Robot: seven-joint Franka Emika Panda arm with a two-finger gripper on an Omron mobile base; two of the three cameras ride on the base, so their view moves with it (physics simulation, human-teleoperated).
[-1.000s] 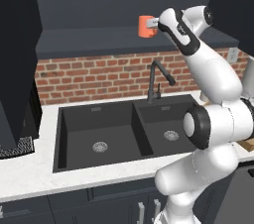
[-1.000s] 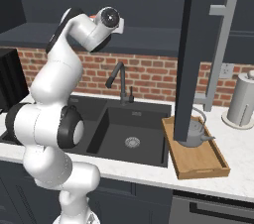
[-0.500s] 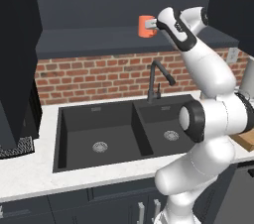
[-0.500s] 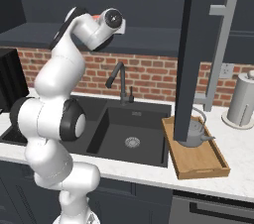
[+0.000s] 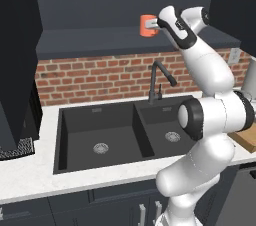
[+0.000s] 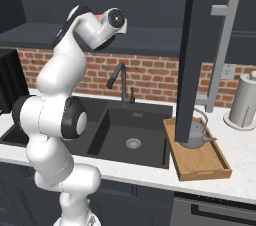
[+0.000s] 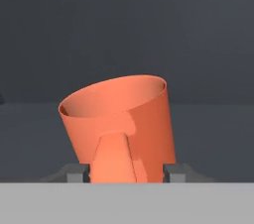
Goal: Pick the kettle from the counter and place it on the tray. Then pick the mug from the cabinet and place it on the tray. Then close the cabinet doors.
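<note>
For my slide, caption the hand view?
Small plain orange mug between the two dark gripper fingertips, inside the dark cabinet.

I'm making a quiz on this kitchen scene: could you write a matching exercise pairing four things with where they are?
Things:
1. kettle
2. mug
3. tray
4. faucet

Places:
A. behind the sink
B. on the counter, right of the sink
C. on the tray
D. in the cabinet, at the gripper

Pairs: 1-C, 2-D, 3-B, 4-A
</note>
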